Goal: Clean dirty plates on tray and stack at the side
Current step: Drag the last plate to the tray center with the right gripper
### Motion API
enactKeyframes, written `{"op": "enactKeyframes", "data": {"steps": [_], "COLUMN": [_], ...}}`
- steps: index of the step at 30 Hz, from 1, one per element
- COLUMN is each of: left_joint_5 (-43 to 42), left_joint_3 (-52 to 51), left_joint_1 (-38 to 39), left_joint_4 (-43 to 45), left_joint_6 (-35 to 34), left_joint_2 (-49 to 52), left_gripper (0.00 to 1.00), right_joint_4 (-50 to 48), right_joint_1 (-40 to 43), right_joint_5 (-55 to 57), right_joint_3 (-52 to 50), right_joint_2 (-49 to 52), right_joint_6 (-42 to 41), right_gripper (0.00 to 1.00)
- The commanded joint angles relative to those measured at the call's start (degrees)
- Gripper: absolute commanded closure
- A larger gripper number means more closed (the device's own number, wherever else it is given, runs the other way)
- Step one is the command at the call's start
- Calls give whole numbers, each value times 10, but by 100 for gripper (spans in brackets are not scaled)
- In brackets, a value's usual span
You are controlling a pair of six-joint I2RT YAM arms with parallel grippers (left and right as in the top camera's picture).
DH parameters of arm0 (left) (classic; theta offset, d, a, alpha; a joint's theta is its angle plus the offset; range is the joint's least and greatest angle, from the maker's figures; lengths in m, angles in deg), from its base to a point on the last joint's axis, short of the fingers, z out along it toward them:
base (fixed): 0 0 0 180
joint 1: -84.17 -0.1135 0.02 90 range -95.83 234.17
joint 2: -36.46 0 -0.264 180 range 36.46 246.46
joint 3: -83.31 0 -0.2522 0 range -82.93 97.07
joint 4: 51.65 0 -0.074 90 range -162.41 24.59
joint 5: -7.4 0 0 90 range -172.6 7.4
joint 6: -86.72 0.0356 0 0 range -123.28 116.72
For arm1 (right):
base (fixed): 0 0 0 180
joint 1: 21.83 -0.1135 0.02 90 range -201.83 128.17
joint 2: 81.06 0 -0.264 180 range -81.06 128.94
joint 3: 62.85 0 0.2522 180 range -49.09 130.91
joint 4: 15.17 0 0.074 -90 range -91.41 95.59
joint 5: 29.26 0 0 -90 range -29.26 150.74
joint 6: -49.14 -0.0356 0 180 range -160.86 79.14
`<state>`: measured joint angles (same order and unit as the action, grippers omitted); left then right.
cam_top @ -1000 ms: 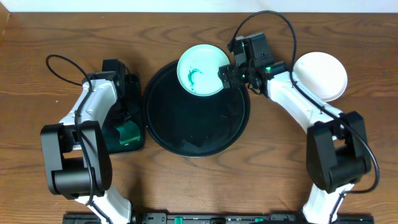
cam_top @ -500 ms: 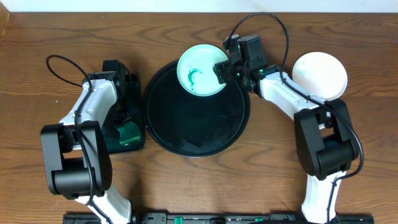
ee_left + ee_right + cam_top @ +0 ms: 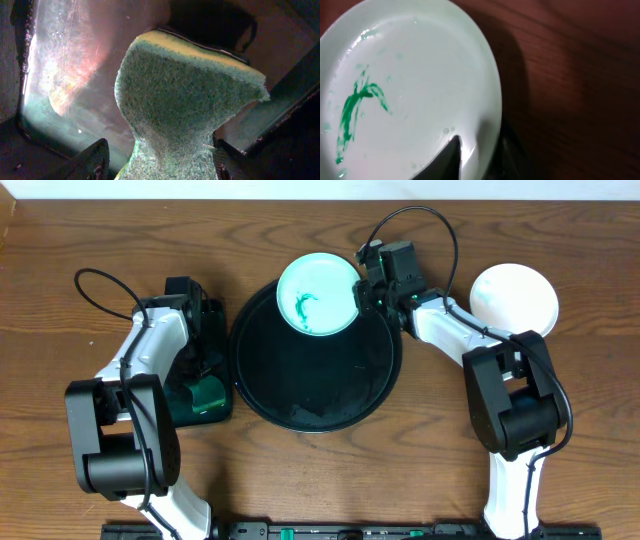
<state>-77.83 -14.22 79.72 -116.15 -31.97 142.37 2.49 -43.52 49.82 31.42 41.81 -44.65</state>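
Slid slightly toward 9 o'clock since a moment ago: smeared plate, and right gripper with it. Round, shallow, pale teal, glossy, with thin green streak toward 8 o'clock. Lies at 12 o'clock of glossy black tray, overhanging raised rim. Closing on plate rim at 3 o'clock, right arm stretched low. Pinched in left gripper: coarse green sponge, yellow-backed, over small rectangular tray. Far at 3 o'clock, clean white plate.

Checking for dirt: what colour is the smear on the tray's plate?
Green smear on the plate; clearest in the right wrist view.
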Motion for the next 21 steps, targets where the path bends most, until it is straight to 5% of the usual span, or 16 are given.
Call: {"op": "enactKeyframes", "data": {"steps": [1,4,17,18,19,21], "left_joint_5": [1,1,1,1,1,1], "left_joint_3": [-5,-5,-5,-5,-5,-5], "left_joint_1": [-2,-2,-2,-2,-2,-2], "left_joint_4": [-7,-11,-10,-10,-8,-6], "left_joint_6": [-1,-1,-1,-1,-1,-1], "left_joint_2": [0,0,0,0,0,0], "left_gripper": [33,33,33,33,33,33], "right_joint_4": [10,20,58,63,69,74], "right_joint_1": [-11,-14,-18,-20,-23,-30], "right_joint_5": [0,0,1,1,1,-1], "right_joint_3": [2,2,2,2,2,2], "right_joint_2": [0,0,-28,-35,-46,-62], "right_joint_6": [0,-4,-17,-17,-17,-17], "right_gripper": [78,99,99,94,69,37]}}
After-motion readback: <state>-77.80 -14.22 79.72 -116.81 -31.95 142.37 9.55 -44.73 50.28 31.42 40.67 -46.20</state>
